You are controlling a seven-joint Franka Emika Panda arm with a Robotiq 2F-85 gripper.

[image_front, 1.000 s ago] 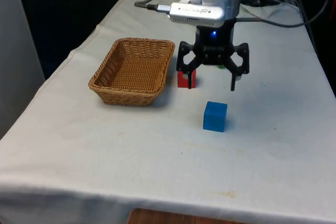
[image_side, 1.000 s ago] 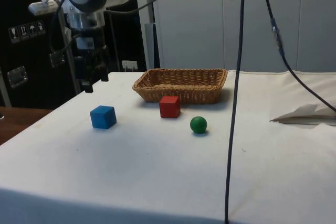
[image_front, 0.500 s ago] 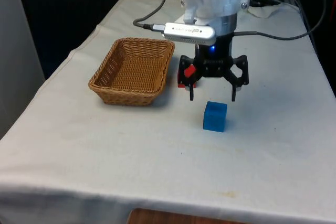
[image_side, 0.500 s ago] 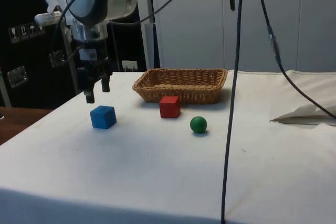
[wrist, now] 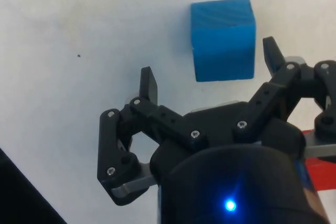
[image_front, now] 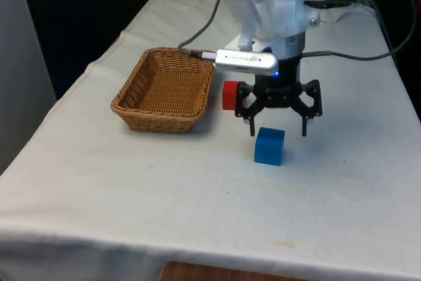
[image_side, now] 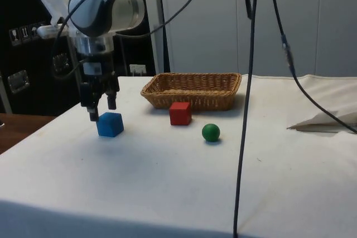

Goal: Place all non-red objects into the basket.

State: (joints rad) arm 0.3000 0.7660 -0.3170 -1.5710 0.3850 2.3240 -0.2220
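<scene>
A blue cube (image_front: 270,146) (image_side: 110,124) (wrist: 223,39) rests on the white cloth. My gripper (image_front: 278,128) (image_side: 102,111) (wrist: 210,69) hangs open just above the cube's far side, fingertips level with its top and nothing between them. Beside the wicker basket (image_front: 161,118) (image_side: 192,100) stands a red cube (image_front: 230,93) (image_side: 180,113), partly hidden behind the gripper in the front view. A green ball (image_side: 211,132) lies near the red cube. The basket holds nothing that I can see.
Black cables (image_side: 245,110) hang down in front of the side camera. A crumpled fold of cloth (image_side: 326,122) lies at the side view's right. The table edge (image_front: 217,255) runs close to the front camera.
The gripper has come down and moved slightly sideways to just over the blue cube, staying open. The cubes, ball and basket have not moved.
</scene>
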